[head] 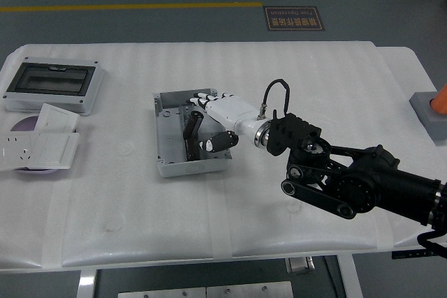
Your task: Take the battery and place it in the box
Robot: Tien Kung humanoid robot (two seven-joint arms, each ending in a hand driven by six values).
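A grey open box (165,137) sits at the table's middle. My right hand (208,120) reaches in over its right half from the right, white fingers (207,98) spread along the far side and the dark thumb (218,142) near the front wall. A dark cylindrical battery (191,124) lies tilted inside the box just left of the palm, and nothing grips it. A second dark piece (189,147) lies lower in the box. My left arm is out of view.
A grey enclosure with a clear lid (52,85) stands at the far left. White socket plates (38,141) lie on a purple disc in front of it. A grey block with an orange cone (429,111) is at the right edge.
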